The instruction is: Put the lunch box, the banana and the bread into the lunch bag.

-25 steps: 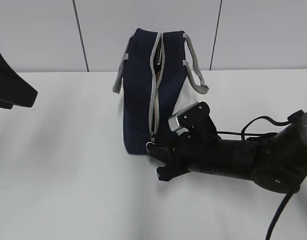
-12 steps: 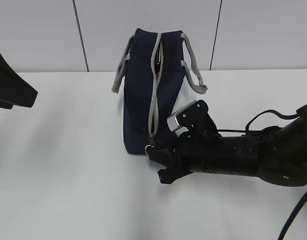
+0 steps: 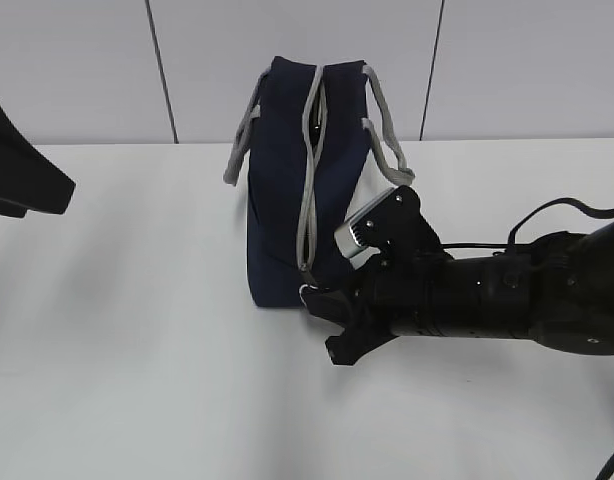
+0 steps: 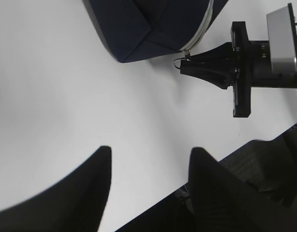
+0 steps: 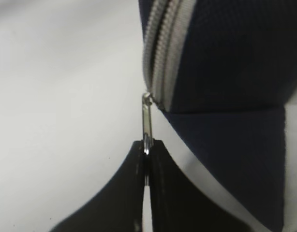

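The navy lunch bag stands upright at the middle back of the white table, its grey zipper facing me and its grey strap handles hanging at both sides. My right gripper is at the bag's lower front end, shut on the metal zipper pull. The bag fills the upper right of the right wrist view. My left gripper is open and empty over bare table, away from the bag. The lunch box, banana and bread are out of view.
The right arm lies low across the table's right half. A dark part of the left arm shows at the far left. The table's front edge runs just below the left gripper.
The right gripper has shifted slightly right and up with the zipper pull held. The right arm has risen and straightened. The bag has barely moved.
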